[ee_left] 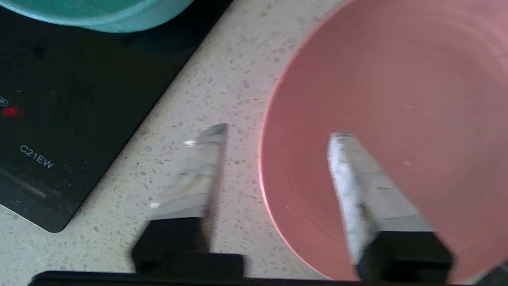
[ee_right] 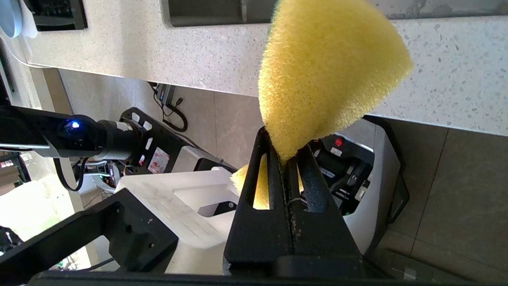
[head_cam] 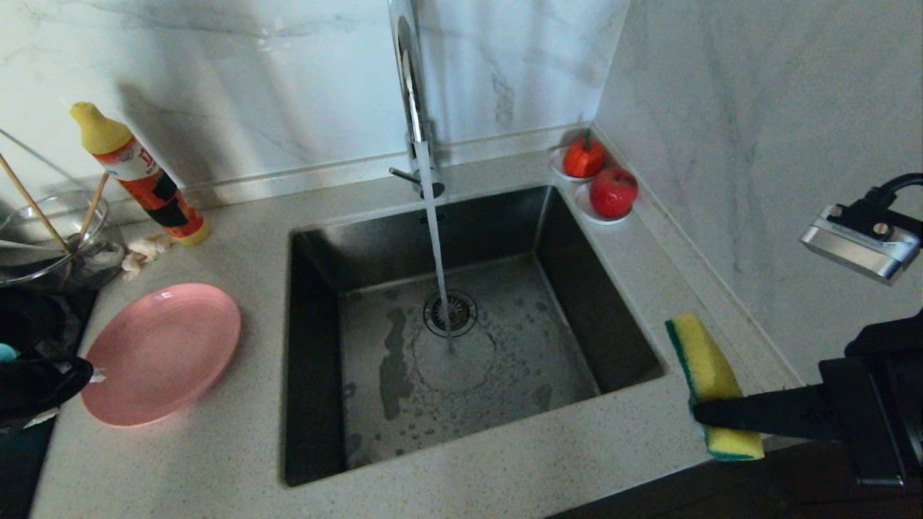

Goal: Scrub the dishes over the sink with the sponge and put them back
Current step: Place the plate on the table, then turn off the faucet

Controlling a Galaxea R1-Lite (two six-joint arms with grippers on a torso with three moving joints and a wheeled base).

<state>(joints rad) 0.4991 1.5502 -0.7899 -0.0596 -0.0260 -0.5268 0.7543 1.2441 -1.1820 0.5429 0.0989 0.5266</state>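
Note:
The pink plate [head_cam: 162,352] [ee_left: 397,99] lies flat on the counter left of the sink [head_cam: 317,288]. My left gripper [head_cam: 85,375] [ee_left: 279,131] is open astride the plate's near rim, one finger over the counter and one over the plate, gripping nothing. The teal bowl [ee_left: 99,14] sits on the black hob beside it. Two chopsticks [head_cam: 32,205] stand in the glass bowl. At the sink's front right corner my right gripper [head_cam: 703,414] [ee_right: 283,159] is shut on the yellow sponge [head_cam: 710,375] [ee_right: 329,79], held upright above the counter edge. Water [head_cam: 436,238] runs from the tap [head_cam: 411,86] onto the drain.
A glass bowl [head_cam: 50,238] and a detergent bottle [head_cam: 140,176] stand at the back left. Two white saucers with red fruit [head_cam: 613,191] sit in the back right corner. The black hob [ee_left: 59,119] borders the plate. A marble wall runs close along the right.

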